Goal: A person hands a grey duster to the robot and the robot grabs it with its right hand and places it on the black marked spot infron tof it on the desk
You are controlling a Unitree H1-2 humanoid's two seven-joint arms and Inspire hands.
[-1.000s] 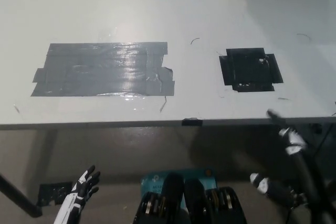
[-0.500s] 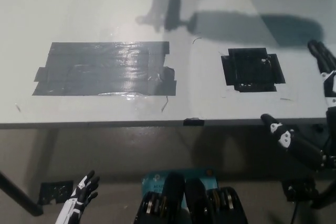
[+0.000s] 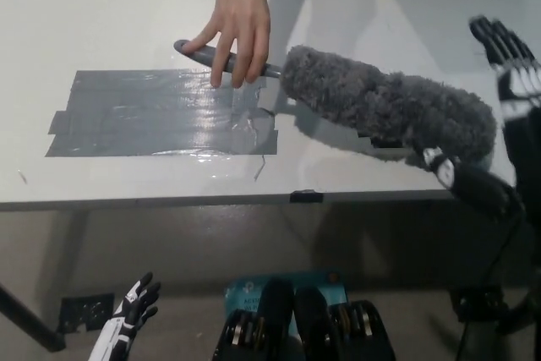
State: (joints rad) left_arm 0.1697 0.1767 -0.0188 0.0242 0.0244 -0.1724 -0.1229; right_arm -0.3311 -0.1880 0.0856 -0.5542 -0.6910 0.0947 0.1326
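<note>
White table (image 3: 101, 6) under bright overhead light, with a broad patch of shiny grey tape (image 3: 161, 113) stuck near its front edge. Held low over the front right part of the table: a grey fluffy duster with a slim grey plastic handle (image 3: 385, 107), head toward the right edge, handle pointing left. Gripped at the handle by a person's hand (image 3: 238, 23) reaching in from the far edge. Black marked spot almost wholly hidden beneath the duster head.

Black right hand (image 3: 494, 116) raised at the right edge, fingers (image 3: 499, 40) spread wide behind the duster head, thumb low in front, closed on nothing yet. White left hand (image 3: 127, 314) hanging below the front edge at the left, fingers apart, idle.

Probably very light, with a soft, yielding head that would squash and give no firm purchase. Handle stiff, smooth, likely a little slippery, and the better place to take hold, though occupied by the person. Best bet looks like the neck where fluff meets handle, or a full wrap around the head's stiff core.
</note>
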